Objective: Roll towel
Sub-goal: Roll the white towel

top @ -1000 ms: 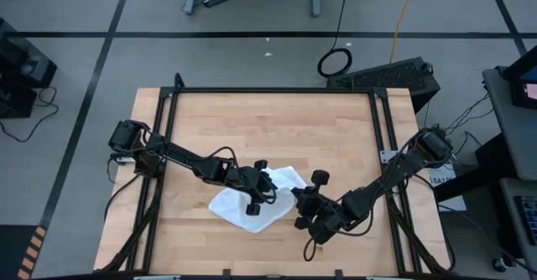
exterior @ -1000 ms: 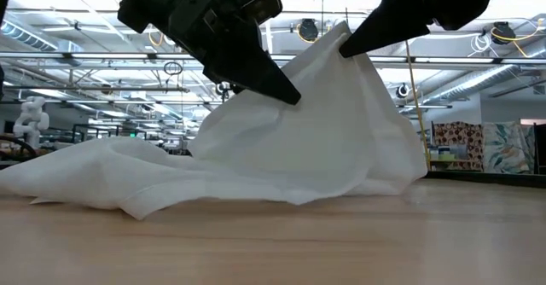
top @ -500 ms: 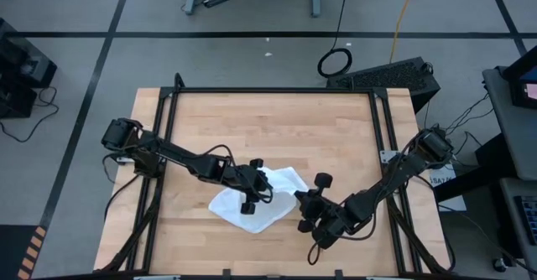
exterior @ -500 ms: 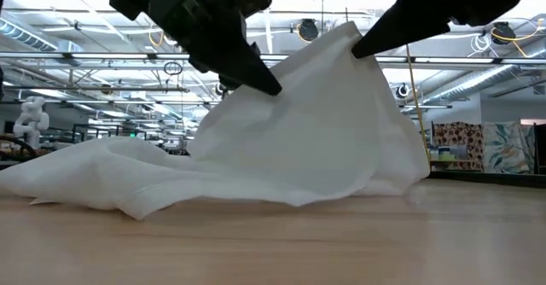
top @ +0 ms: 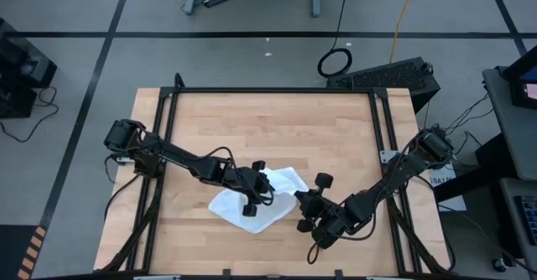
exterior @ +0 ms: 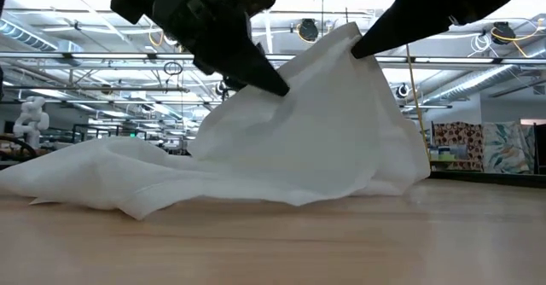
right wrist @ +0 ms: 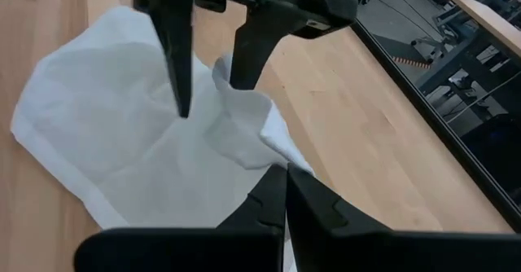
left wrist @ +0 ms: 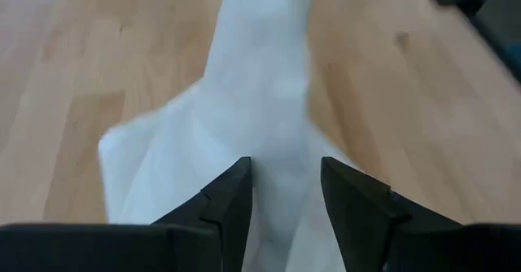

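Observation:
The white towel (top: 250, 204) lies crumpled near the middle of the wooden table (top: 277, 121). Its left part (exterior: 94, 178) lies flat on the wood, and its right part rises like a tent (exterior: 333, 131). My right gripper (top: 296, 199) is shut on the towel at the tent's peak. My left gripper (top: 267, 188) reaches in from the table's left. It is open, slanting down, with its fingers astride a raised ridge of cloth (left wrist: 269, 101) on the tent's left slope. My left gripper has a ridge of the towel (right wrist: 221, 70) running up between its spread fingers. One fingertip (exterior: 275, 85) rests against the sloping cloth. I cannot tell whether the fingers squeeze the ridge. My right gripper pinches the towel's right edge (right wrist: 275, 151) between its two shut fingers, coming from the table's right and slanting down. The cloth there is lifted clear of the wood into a peak (exterior: 348, 36) and hangs down from it onto the table.
Bare wood surrounds the towel on all sides. Black frame rails (top: 168, 112) (top: 382, 116) run along the table's left and right edges. Both arms lie low over the near half of the table.

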Controlling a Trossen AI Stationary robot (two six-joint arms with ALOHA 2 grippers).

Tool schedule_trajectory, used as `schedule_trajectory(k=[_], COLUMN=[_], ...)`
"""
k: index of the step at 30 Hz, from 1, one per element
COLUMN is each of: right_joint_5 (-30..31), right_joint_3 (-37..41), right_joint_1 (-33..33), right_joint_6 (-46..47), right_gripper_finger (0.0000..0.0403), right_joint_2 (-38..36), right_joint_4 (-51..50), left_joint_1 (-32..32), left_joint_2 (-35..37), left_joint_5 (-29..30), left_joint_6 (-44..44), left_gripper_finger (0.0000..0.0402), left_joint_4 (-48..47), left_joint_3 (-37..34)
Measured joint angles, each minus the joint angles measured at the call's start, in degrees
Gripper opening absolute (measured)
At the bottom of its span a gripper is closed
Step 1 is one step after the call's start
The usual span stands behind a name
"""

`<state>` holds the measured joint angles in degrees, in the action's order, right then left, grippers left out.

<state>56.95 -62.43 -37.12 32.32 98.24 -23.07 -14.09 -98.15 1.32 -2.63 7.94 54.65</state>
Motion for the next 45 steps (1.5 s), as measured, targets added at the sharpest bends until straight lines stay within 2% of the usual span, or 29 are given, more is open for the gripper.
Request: schedule_trajectory(k=[4, 11, 17, 19, 22, 27, 31, 37, 40, 43, 45], right_joint_5=[0.19, 0.2, 0.39, 0.81, 1.37, 1.57, 1.78, 2.97, 3.08, 3.08, 3.1], right_joint_3=[0.0, 0.0, 0.0, 0.0, 0.0, 0.0, 0.0, 0.0, 0.0, 0.0, 0.0], right_joint_1=[0.04, 0.22, 0.39, 0.39, 0.38, 0.44, 0.43, 0.52, 0.68, 0.68, 0.68], right_joint_6=[0.01, 0.08, 0.06, 0.05, 0.04, 0.04, 0.06, 0.33, 0.66, 1.23, 1.23], right_gripper_finger=[0.0, 0.0, 0.0, 0.0, 0.0, 0.0, 0.0, 0.0, 0.0, 0.0, 0.0], right_joint_2=[0.0, 0.0, 0.0, 0.0, 0.0, 0.0, 0.0, 0.0, 0.0, -0.08, -0.11], right_joint_4=[0.65, 0.59, 0.57, 0.57, 0.57, 0.52, 0.52, 0.55, 0.52, 0.52, 0.52], left_joint_1=[-1.17, -2.51, -4.43, -5.15, -5.95, -6.34, -6.72, -6.83, -6.6, -6.37, -6.56], left_joint_2=[-0.82, -0.92, -0.94, -0.94, -1.52, -4.44, -5.83, -7.23, -8.19, -8.55, -8.53], left_joint_5=[1.2, 7.71, 11.47, 14.42, 18.05, 20.77, 24.24, 23.99, 27.14, 29.81, 30.69], left_joint_6=[0.46, 0.42, 2.12, 3.29, 5.0, 7.83, 11.15, 12.11, 12.15, 13.66, 15.12], left_gripper_finger=[0.0155, 0.0175, 0.0188, 0.0194, 0.0209, 0.0245, 0.026, 0.0254, 0.0242, 0.0206, 0.0165], left_joint_4=[2.39, 3.19, 8.54, 9.79, 12.54, 16.85, 17.09, 18.71, 19.5, 20.03, 20.34], left_joint_3=[0.02, 0.02, 0.02, 0.02, 0.04, 0.04, 0.04, 0.04, 0.04, 0.04, 0.04])
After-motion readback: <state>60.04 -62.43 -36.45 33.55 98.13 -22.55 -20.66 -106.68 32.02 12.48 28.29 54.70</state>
